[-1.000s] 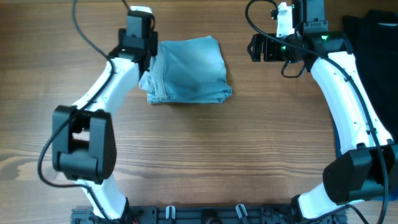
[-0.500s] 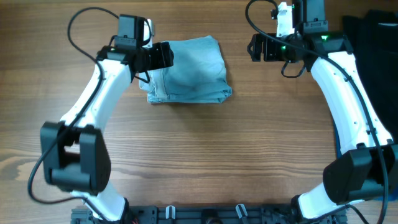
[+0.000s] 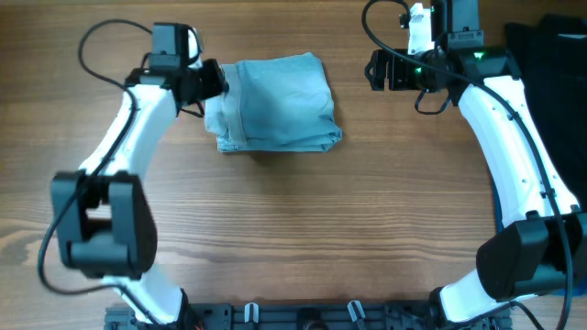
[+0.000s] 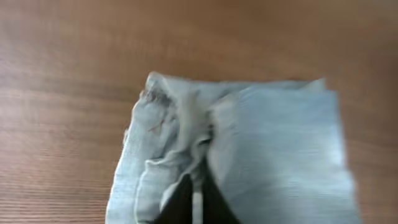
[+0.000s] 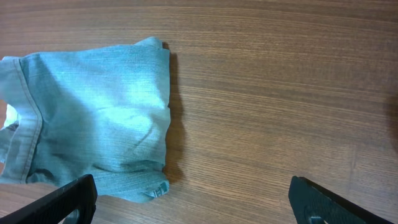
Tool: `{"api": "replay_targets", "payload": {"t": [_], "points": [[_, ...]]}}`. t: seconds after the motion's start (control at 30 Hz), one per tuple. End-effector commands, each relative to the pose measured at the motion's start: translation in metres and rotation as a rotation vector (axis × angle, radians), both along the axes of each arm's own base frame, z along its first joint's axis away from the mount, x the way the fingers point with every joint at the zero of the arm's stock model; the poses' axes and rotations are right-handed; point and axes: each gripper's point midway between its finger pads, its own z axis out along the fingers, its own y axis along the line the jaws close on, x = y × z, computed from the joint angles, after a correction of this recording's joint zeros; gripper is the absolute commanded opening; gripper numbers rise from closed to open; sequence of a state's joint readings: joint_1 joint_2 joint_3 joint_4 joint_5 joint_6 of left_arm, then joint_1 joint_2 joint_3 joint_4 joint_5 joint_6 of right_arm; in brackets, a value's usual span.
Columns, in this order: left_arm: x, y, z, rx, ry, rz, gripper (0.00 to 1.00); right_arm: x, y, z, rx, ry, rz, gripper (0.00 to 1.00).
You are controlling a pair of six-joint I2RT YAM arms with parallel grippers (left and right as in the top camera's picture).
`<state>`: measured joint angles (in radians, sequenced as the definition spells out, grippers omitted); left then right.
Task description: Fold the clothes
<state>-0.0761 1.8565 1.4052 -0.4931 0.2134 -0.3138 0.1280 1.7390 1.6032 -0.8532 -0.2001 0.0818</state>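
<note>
Denim shorts lie folded into a compact bundle, far side of the wooden table, a bit left of centre. The right and far edges look tidy. The left edge is rumpled, with waistband and seams bunched, and the layer ends show along the near edge.

The left gripper is at that rumpled left edge with its fingers brought together. The left wrist view is blurred, but no denim is caught between them. I can't tell if they are resting on it.

The right gripper is spread wide with nothing in it. It sits well to the right of the shorts and doesn't touch them. Dark garments sit at the far right, outside this job.

Risks:
- If cloth gets pinched, any pull to the left would probably peel the top layer back or drag the whole bundle. Nothing pins it down, since the right arm is too far away to hold it.
- Closed fingers nudging the edge could slide the bundle on the smooth wood or bunch the waistband more.
- The bunched left side is thick and uneven, so another fold over it may spring open or end up lopsided.
- A lift from this single edge point would likely let the loose near-side layers drop and undo the fold.
</note>
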Motion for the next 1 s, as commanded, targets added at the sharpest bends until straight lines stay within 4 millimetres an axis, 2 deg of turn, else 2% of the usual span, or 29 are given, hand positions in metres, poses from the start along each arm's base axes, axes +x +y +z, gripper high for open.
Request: {"api": "replay_targets", "payload": {"t": [0.0, 0.1, 0.2, 0.27, 0.33, 0.4, 0.5, 0.57, 0.6, 0.67, 0.7, 0.73, 0.77, 0.83, 0.9, 0.97], "points": [[-0.007, -0.03, 0.029, -0.103, -0.045, -0.081, 0.04, 0.0, -0.003, 0.005, -0.01, -0.013, -0.009, 1.0], [-0.007, -0.055, 0.0, -0.107, 0.003, -0.14, 0.04, -0.001, -0.003, 0.004, -0.01, -0.013, -0.009, 1.0], [0.009, -0.063, -0.033, -0.106, 0.006, -0.15, 0.04, 0.0, -0.003, 0.005, -0.01, -0.013, -0.009, 1.0], [0.021, -0.037, -0.047, -0.041, -0.003, -0.075, 0.04, 0.0, -0.003, 0.005, -0.01, -0.013, -0.008, 1.0], [0.026, -0.003, -0.053, 0.015, 0.004, 0.01, 0.04, 0.0, -0.003, 0.005, -0.01, -0.013, -0.009, 1.0], [0.028, 0.019, -0.056, 0.031, 0.011, 0.054, 0.04, 0.0, -0.003, 0.005, -0.01, -0.013, -0.008, 1.0], [0.03, 0.028, -0.075, 0.032, 0.04, 0.072, 0.04, 0.0, -0.003, 0.005, -0.01, -0.013, -0.009, 1.0], [0.027, 0.028, -0.097, 0.035, 0.081, 0.071, 0.04, 0.0, -0.003, 0.005, -0.01, -0.013, -0.009, 1.0], [0.027, 0.03, -0.098, 0.036, 0.083, 0.074, 0.04, 0.0, -0.003, 0.005, -0.01, -0.013, -0.008, 1.0], [0.034, 0.043, -0.048, 0.036, -0.016, 0.103, 0.04, 0.0, -0.003, 0.005, -0.01, -0.013, -0.009, 1.0], [0.034, 0.046, -0.017, 0.032, -0.071, 0.112, 0.04, 0.0, -0.003, 0.005, -0.01, -0.013, -0.009, 1.0], [0.033, 0.046, 0.002, 0.03, -0.103, 0.114, 0.04, -0.001, -0.003, 0.004, -0.01, -0.013, -0.009, 1.0], [0.028, 0.045, 0.032, 0.027, -0.152, 0.112, 0.04, 0.0, -0.003, 0.005, -0.01, -0.013, -0.009, 1.0], [0.018, 0.033, 0.064, 0.009, -0.196, 0.086, 0.04, 0.0, -0.003, 0.005, -0.01, -0.013, -0.008, 1.0], [0.009, -0.006, 0.068, -0.102, -0.184, -0.041, 0.04, -0.001, -0.003, 0.005, -0.01, -0.013, -0.008, 1.0], [0.009, -0.03, 0.053, -0.121, -0.156, -0.095, 0.04, 0.006, -0.001, 0.009, 0.003, -0.044, -0.014, 1.0]]}}
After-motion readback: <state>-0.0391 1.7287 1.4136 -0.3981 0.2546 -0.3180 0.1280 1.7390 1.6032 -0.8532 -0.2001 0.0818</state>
